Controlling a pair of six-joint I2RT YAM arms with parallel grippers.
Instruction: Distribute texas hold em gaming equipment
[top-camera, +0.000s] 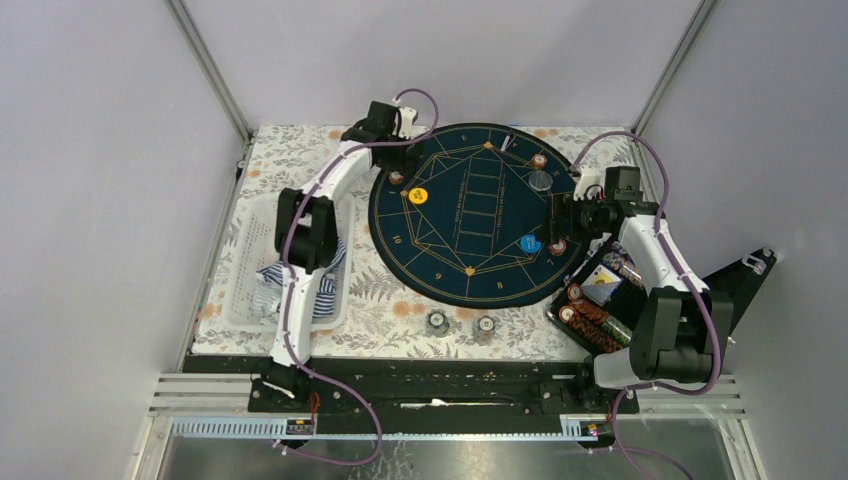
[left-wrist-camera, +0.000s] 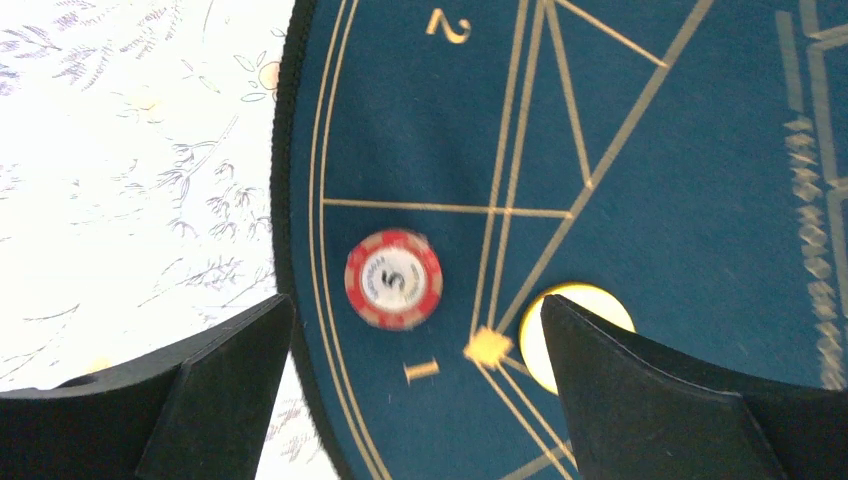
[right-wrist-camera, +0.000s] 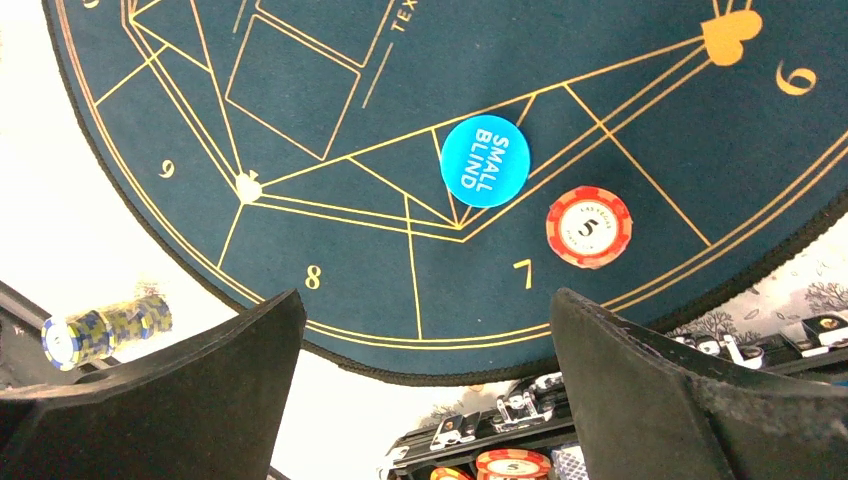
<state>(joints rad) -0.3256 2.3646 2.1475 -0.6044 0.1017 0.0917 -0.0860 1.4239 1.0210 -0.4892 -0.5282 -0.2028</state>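
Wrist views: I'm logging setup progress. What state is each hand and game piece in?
left hand: open, empty.
right hand: open, empty.
red chip by 1: flat on mat.
red chip by 7: flat on mat.
blue disc: face up, on mat.
yellow disc: on mat, partly hidden by finger.
chip case: open, chips inside.

White-and-black arms (top-camera: 335, 182) with purple cables (top-camera: 612, 136) and black jaws.

A dark blue mat (top-camera: 450, 262) bears gold lines, a red-and-white chip (left-wrist-camera: 393, 279), a yellow disc (top-camera: 418, 195), a blue disc (right-wrist-camera: 485, 161).
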